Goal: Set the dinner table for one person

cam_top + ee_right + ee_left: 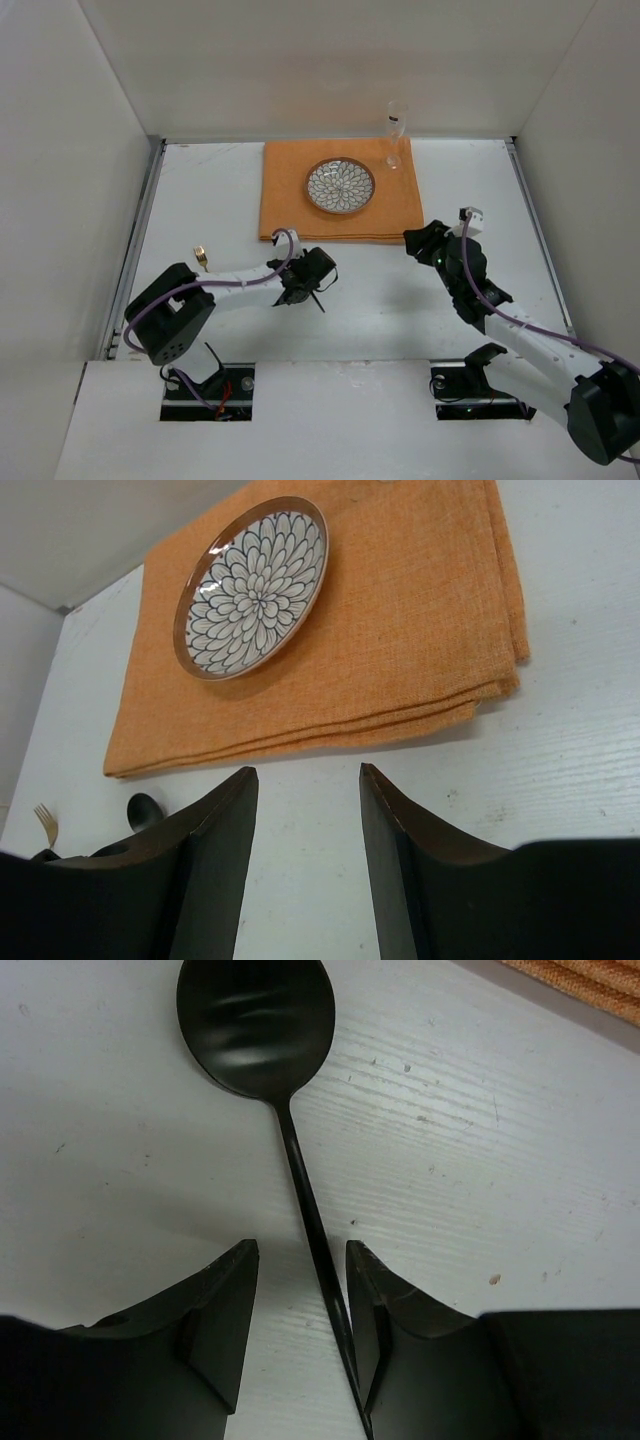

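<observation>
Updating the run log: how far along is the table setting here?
Done: plate sits on the orange cloth, clear glass at its far right corner. In hand: left end effector is open, straddling the handle of the black spoon on the dinner table; no grip yet. Right end effector is open, empty. Left: place the spoon, then the gold fork lying off the cloth to the left.

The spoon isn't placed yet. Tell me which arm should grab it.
Left. The left pincer, open, straddles the handle of the black spoon on the dinner table. The right pincer, open and empty, hangs near the corner of the orange cloth, away from the spoon.
</observation>
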